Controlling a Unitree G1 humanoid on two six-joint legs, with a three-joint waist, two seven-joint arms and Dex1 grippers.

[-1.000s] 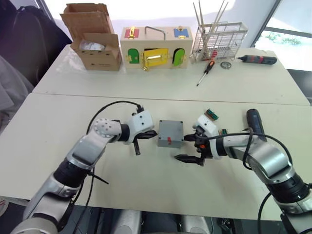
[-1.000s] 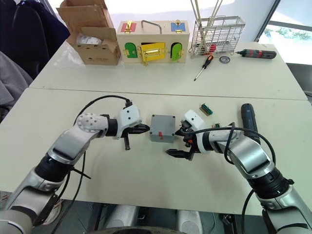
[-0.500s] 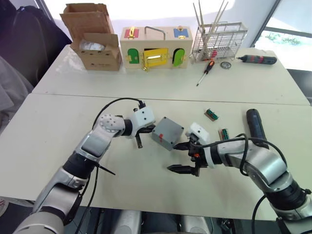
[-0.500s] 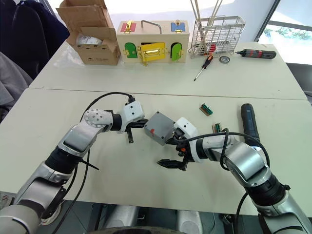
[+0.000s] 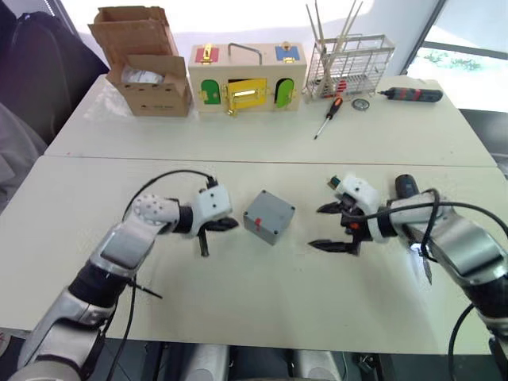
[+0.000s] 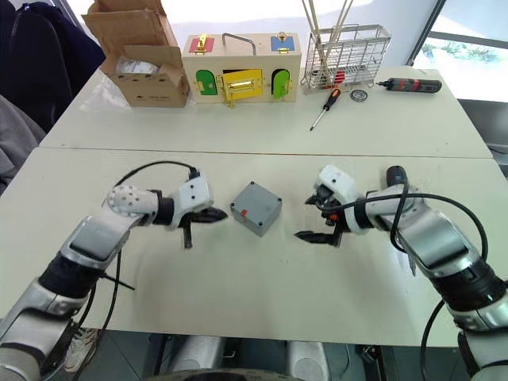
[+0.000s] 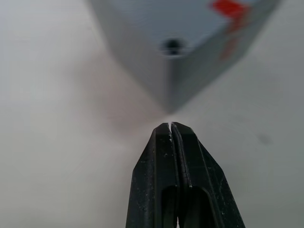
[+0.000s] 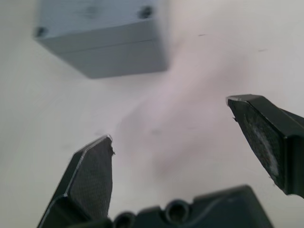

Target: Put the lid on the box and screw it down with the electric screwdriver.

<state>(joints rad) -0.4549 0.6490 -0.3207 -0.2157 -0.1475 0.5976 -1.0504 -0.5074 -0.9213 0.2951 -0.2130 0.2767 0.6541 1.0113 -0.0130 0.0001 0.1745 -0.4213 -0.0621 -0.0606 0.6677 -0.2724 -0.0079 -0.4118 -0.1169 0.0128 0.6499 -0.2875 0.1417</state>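
Now the right gripper, fingers spread wide and empty, has pulled back from the grey box, which lies flat on the table again. Left gripper, pinched shut, points at its corner; that view reveals a screw hole.

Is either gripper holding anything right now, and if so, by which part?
Nothing is held. The left gripper is shut on nothing, its tips just short of a corner of the box. The right gripper is open, apart from the box.
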